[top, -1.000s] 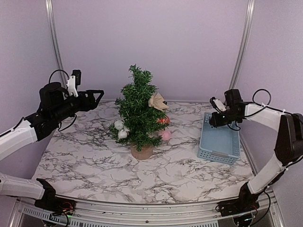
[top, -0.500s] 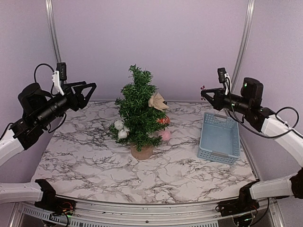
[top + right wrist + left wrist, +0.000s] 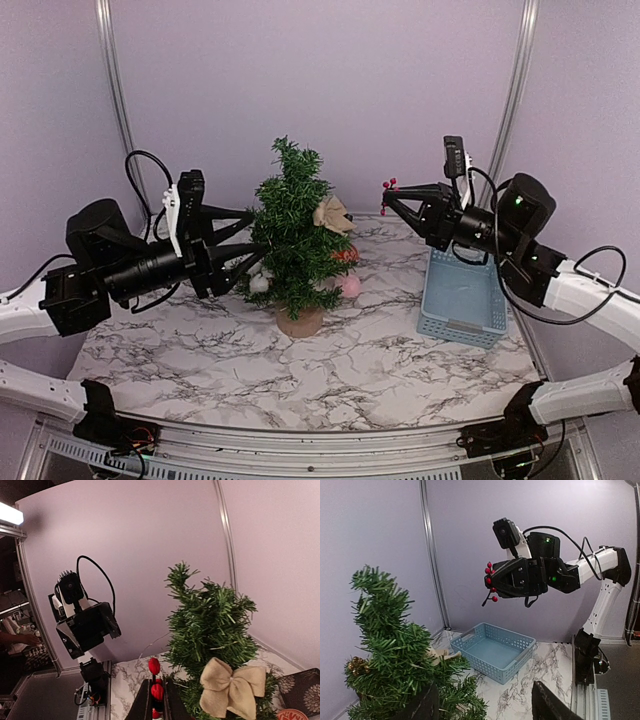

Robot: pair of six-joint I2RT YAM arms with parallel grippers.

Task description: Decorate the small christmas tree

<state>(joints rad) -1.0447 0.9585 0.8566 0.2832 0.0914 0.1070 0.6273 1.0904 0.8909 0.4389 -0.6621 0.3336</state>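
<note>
Two arms are in my view, one on each side of the small christmas tree. The tree stands upright on its round base near the middle of the marble table.

The left gripper is at the tree's left side, at about half of its height. Its jaws are spread apart and hold nothing. Its fingertips reach the outer needles, but I cannot tell if they touch them.

The right gripper hangs in the air to the right of the tree, near the level of its upper part. It is apart from the branches and points toward them. Its jaws are closed on a sprig of red berries, which sticks out in front of the tips. Under this arm a light blue basket lies on the table.

On the tree I see a beige bow, white balls low on the left, and a pink ball low on the right.
</note>
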